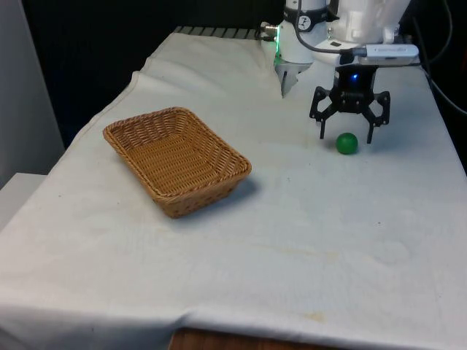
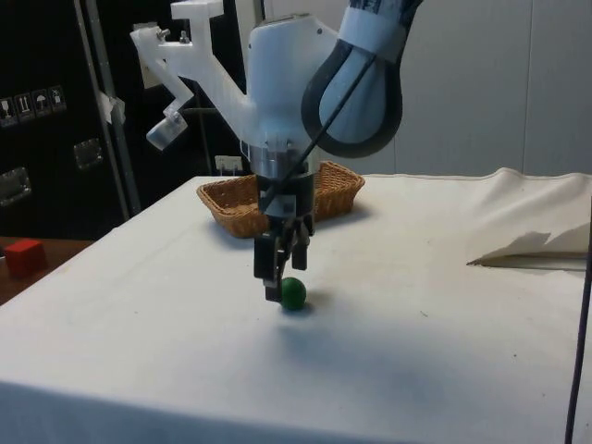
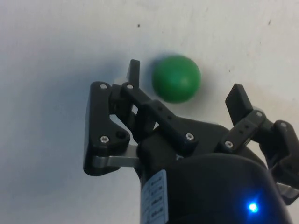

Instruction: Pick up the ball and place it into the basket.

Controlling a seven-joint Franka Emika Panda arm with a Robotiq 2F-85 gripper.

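Right, you're at the pre-grasp. Claw (image 1: pixel 349 135) is spread wide with nothing in it, fingers pointing straight down at the counter (image 1: pixel 314 233), set just above the green ball (image 1: pixel 346 143).

Ball sits bare on the white cloth, on the front view's right and toward the robot's end. From the wrist view the ball (image 3: pixel 176 78) is out at the fingertips, nearer one finger (image 3: pixel 134 72) than the other and not yet down between them, so I'd say the claw isn't quite centred. Side view agrees: fingertips hang just beside the ball (image 2: pixel 293 293), low, close to the cloth. Can't tell from that angle whether a tip is touching it.

Wide spread makes sense: a round ball rolls off if a tip clips it, so you want margin on both sides before closing.

Wicker basket (image 1: pixel 177 159) is well apart, on the front view's left, open side up, sitting at an angle to the counter edge. Plain lift-and-carry across once you have the ball.

Arm pose: wrist vertical, upper links folded back over the claw (image 2: pixel 280 268), forearm coming down almost straight onto the work point. Looks good for a straight drop, but nudge to centre first.
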